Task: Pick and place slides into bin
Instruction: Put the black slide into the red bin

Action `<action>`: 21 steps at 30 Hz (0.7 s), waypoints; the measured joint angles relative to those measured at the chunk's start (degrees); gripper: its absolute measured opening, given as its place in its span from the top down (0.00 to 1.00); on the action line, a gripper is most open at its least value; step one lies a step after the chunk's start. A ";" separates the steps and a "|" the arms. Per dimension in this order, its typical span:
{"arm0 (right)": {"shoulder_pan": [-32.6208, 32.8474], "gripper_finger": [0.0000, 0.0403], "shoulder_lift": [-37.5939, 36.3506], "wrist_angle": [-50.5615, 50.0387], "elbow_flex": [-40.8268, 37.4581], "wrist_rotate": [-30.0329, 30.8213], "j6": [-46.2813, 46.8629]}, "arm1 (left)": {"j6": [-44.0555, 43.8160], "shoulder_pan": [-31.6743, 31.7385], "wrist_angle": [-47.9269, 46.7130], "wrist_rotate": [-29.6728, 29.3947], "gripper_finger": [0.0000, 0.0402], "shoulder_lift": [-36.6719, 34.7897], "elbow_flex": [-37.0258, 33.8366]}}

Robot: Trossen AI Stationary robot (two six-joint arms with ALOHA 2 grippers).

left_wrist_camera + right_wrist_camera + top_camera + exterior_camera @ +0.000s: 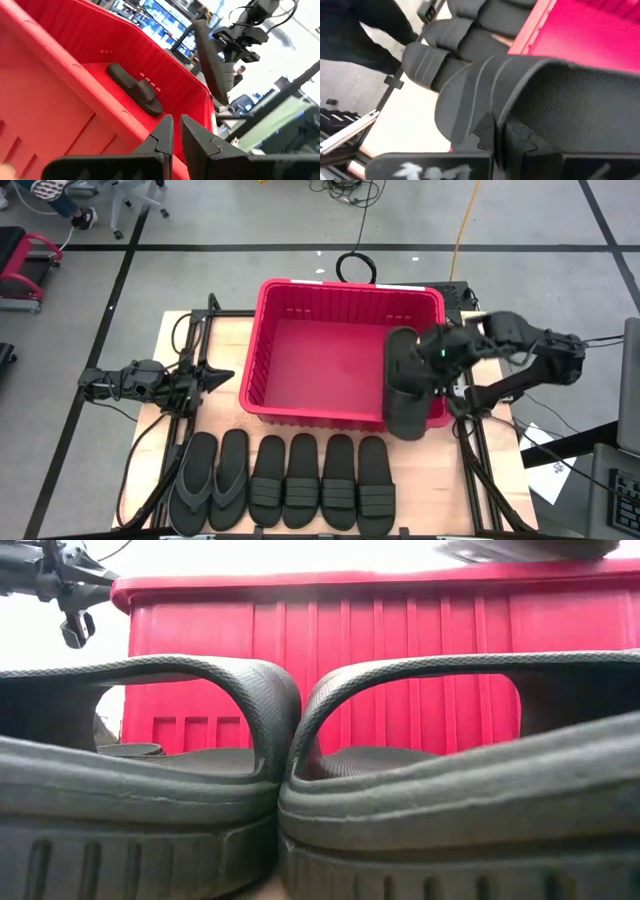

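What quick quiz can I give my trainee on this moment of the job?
1. How many pieces of footwear lie in the row on the table in front of the bin?
2. True or false: the left gripper holds a slide.
3. The right gripper has its jaws shut on a held slide. Where does it hang?
A) over the bin's right corner nearest the row
B) over the bin's left wall
C) beyond the bin's far rim

Key:
1. Six: four slides and a flip-flop pair.
2. False; it waits empty at the table's left.
3. A
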 joint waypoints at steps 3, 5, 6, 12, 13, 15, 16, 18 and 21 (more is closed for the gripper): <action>-7.36 0.99 -0.04 0.01 0.00 -3.56 -7.61 | -1.95 -0.01 0.00 -2.97 0.92 0.00 0.00; -11.65 0.99 0.10 0.85 -0.05 -4.10 -11.36 | -2.86 -0.01 0.00 -4.91 0.92 0.00 0.00; -13.76 0.99 0.10 1.81 -0.09 -4.14 -12.78 | -3.01 0.00 0.00 -5.74 0.92 0.00 0.00; -26.20 0.99 2.34 11.06 -0.04 -12.26 -16.18 | -2.15 -0.01 -0.05 -8.19 0.92 0.00 0.00; -27.59 0.99 3.25 12.14 -0.04 -13.91 -16.62 | -1.23 -0.02 -0.07 -8.34 0.92 0.00 0.00; -29.74 0.99 5.63 13.06 -0.04 -16.50 -17.60 | 1.33 -0.02 -0.07 -8.78 0.92 0.00 0.00; -30.54 0.99 7.18 13.12 -0.04 -17.01 -18.26 | 2.59 -0.01 -0.08 -9.10 0.92 0.00 0.00; -31.60 0.99 10.63 13.21 -0.04 -16.85 -19.47 | 4.40 -0.01 -0.09 -9.65 0.92 0.00 0.00; -32.29 0.99 15.82 11.90 -0.09 -17.04 -21.94 | 6.97 0.00 -0.13 -9.72 0.92 0.00 0.00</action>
